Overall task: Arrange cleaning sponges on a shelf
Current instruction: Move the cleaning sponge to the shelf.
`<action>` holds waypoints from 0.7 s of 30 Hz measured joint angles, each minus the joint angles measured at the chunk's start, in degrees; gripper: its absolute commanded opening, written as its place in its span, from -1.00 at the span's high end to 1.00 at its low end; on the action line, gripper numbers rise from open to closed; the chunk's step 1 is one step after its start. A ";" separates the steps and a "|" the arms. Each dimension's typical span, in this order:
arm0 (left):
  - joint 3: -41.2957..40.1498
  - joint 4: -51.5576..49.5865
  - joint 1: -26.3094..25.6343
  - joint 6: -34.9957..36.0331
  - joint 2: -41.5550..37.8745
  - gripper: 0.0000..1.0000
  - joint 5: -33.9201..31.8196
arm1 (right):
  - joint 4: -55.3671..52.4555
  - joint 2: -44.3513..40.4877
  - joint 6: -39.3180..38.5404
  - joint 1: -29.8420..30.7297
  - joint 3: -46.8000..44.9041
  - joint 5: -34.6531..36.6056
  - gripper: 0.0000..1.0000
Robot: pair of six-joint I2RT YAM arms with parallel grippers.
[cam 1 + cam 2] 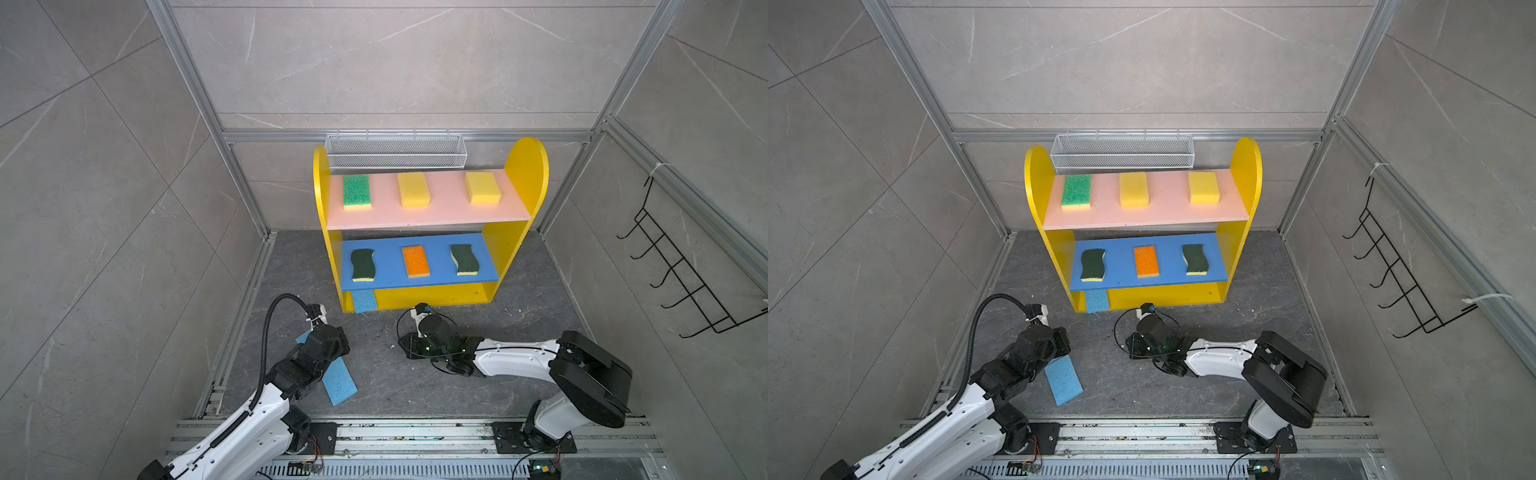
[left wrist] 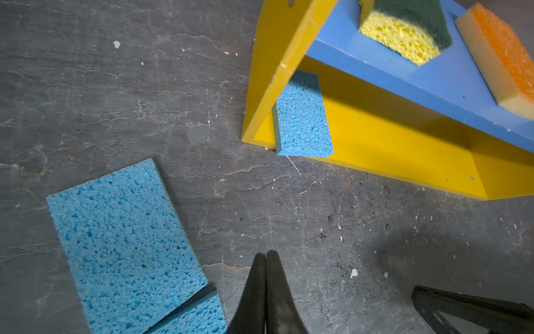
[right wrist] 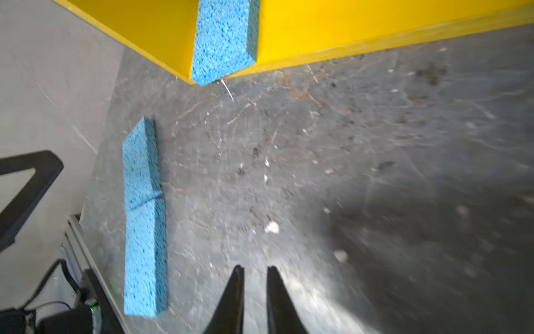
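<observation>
1. While the left gripper (image 2: 265, 257) hangs empty with its fingers pressed together, the right gripper (image 3: 255, 273) shows a narrow gap and is also empty.
2. The shelf (image 1: 528, 166) holds three sponges on its pink board (image 1: 440, 216) and three on its blue board (image 1: 390, 257).
3. One light-blue sponge (image 1: 365, 301) lies on the yellow base.
4. Two floor sponges (image 2: 124, 237) touch near the left gripper.
</observation>
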 measured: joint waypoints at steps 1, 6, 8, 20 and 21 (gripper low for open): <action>0.11 -0.44 1.33 0.02 -0.20 0.89 0.90 | 1.49 1.51 1.09 0.28 0.66 0.20 0.72; 0.24 -1.73 7.56 0.94 -0.17 0.89 7.17 | 7.10 7.50 6.16 2.71 4.57 2.32 0.75; 0.42 -1.73 9.86 1.46 0.24 0.89 9.64 | 9.51 9.62 8.26 3.52 6.10 3.17 0.76; 1.03 -0.13 17.68 3.32 3.43 0.89 21.29 | 21.05 22.38 16.20 4.79 13.29 8.81 0.77; 1.36 -0.07 17.88 3.52 3.85 0.90 21.53 | 21.44 23.56 16.46 4.79 14.08 9.03 0.77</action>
